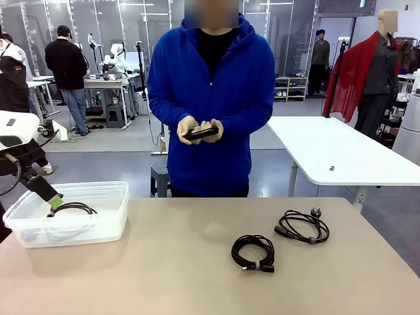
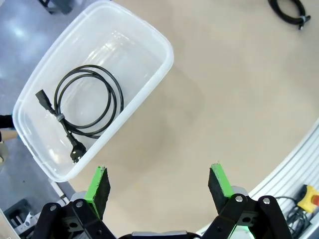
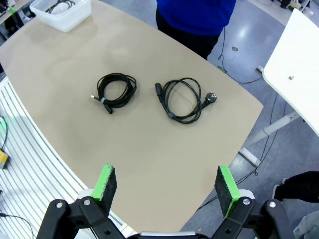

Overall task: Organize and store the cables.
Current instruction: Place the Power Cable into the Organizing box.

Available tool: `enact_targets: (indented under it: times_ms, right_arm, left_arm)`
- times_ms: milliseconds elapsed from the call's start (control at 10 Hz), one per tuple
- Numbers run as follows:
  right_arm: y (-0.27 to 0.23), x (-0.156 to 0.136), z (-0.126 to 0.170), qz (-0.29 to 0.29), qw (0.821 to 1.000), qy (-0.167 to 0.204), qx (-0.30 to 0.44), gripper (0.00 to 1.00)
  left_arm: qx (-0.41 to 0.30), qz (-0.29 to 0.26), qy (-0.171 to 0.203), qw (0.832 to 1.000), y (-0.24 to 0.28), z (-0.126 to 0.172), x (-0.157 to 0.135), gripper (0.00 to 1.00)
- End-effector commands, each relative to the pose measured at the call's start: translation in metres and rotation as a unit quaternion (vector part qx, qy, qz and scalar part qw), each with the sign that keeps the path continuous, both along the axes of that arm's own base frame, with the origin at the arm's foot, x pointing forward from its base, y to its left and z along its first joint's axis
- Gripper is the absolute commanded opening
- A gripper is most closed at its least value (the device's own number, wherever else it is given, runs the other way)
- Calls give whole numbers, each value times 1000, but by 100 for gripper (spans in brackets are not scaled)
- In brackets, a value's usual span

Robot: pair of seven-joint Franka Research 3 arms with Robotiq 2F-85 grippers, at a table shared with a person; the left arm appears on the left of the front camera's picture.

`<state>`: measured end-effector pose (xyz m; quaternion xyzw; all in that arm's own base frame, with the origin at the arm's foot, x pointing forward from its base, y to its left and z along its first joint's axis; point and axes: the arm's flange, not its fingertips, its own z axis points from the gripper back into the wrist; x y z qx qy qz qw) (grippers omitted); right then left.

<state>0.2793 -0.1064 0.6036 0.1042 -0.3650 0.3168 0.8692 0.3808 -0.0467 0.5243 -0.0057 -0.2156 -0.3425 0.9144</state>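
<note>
One coiled black cable lies inside the clear plastic bin, with its plugs toward one end. My left gripper hangs open and empty above the table beside the bin. In the front view the left gripper only appears to overlap the bin and the cable in it. Two more coiled cables lie on the table right of centre. High above the table's near edge, my right gripper is open and empty, well short of those two coils.
A person in a blue hoodie stands at the far edge, both hands holding a small black bundle at waist height. The bin is at the table's left end. A white table stands beyond the right corner. Bare tabletop lies between bin and coils.
</note>
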Motion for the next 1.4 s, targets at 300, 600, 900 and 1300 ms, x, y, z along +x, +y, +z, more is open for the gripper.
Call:
enact_targets:
  times_ms: [300, 600, 900, 1300]
  right_arm:
    - [-1, 0, -1, 0, 1000, 0, 1, 100]
    - [-1, 0, -1, 0, 1000, 0, 1, 100]
    - [-1, 0, -1, 0, 1000, 0, 1, 100]
    - [-1, 0, -1, 0, 1000, 0, 1, 100]
  left_arm:
    - [2, -2, 1, 1000, -2, 0, 2, 100]
    - [2, -2, 1, 1000, -2, 0, 2, 100]
    - [2, -2, 1, 1000, -2, 0, 2, 100]
    - [13, -34, -27, 999, -15, 6, 3, 100]
